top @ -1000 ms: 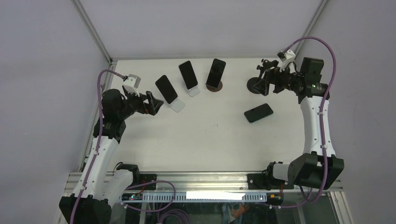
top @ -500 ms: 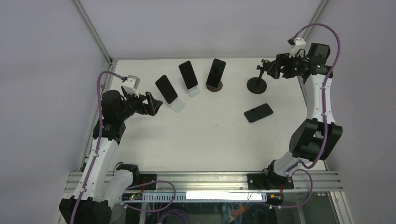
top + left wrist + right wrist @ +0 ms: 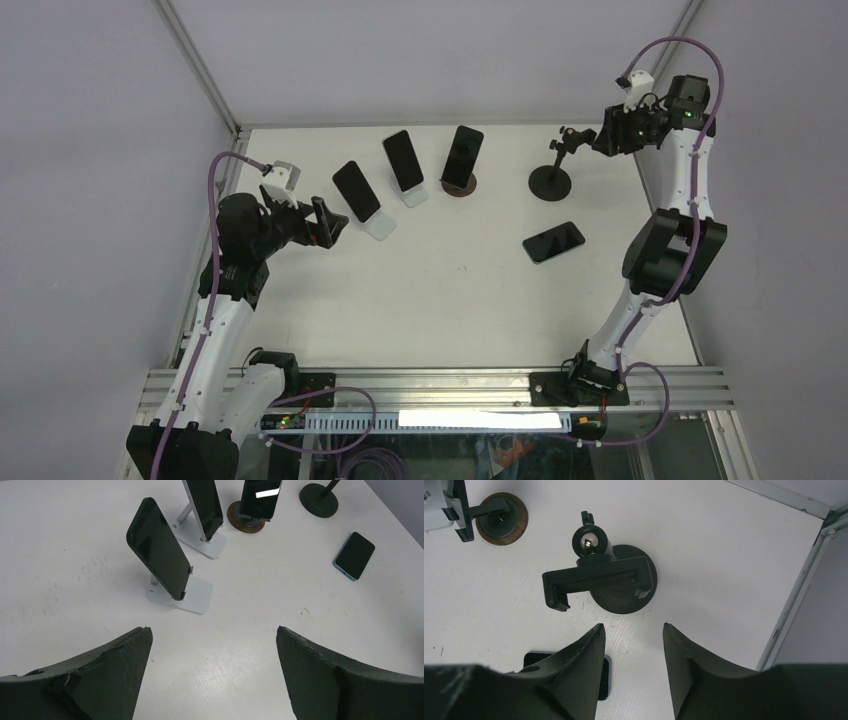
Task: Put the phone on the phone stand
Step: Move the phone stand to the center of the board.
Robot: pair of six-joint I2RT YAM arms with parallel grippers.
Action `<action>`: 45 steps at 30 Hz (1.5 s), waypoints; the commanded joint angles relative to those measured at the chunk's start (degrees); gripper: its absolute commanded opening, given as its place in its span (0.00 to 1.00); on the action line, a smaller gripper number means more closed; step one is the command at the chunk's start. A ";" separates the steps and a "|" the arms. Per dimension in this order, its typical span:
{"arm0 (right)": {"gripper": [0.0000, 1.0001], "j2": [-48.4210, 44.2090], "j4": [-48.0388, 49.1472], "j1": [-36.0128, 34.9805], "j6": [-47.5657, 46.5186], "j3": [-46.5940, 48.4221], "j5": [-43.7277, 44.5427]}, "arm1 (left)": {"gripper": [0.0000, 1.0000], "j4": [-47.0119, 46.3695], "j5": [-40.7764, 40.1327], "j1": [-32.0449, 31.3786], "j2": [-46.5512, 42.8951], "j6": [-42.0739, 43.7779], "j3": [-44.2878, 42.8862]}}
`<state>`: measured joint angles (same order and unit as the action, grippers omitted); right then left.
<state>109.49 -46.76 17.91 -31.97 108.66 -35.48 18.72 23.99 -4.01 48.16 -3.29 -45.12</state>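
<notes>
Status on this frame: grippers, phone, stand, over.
Left gripper open, empty. Right gripper half-open, empty, near empty clamp stand. Loose phone lying flat, untouched, nothing blocking.

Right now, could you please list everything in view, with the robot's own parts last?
Slab phones propped on stands: three, black, far row.
Flat-lying slab phone: one, black with teal edge, right of centre.
Clamp-topped round-base stand: one, black, empty, far right.
Flat-plate stands: two, white, under the two left phones.
Disc-base stand: one, brown, under the third phone.
Table: one, white.
Left gripper: one, black, open, facing the leftmost propped phone.
Right gripper: one, black, half-open and empty, near the clamp-topped stand.
</notes>
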 commanded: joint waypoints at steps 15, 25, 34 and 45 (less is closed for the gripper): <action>0.50 11.29 -8.89 1.62 -15.39 16.29 -14.54 | 0.98 0.70 -1.90 0.58 0.72 2.14 0.12; 0.50 14.27 -9.34 1.60 -16.14 19.41 -13.08 | 0.98 0.86 -1.75 0.55 1.23 2.23 0.04; 0.52 16.07 -9.72 0.02 -17.90 20.49 -12.97 | 0.98 0.84 -1.93 0.64 1.42 2.32 0.12; 0.30 15.16 -11.10 0.02 -19.77 20.89 -15.40 | 0.98 0.96 -1.74 0.66 1.84 2.28 0.07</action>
<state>125.86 -57.69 17.98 -49.95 126.45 -48.05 20.16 22.52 -4.01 50.15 -2.07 -45.10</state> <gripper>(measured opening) 0.341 0.982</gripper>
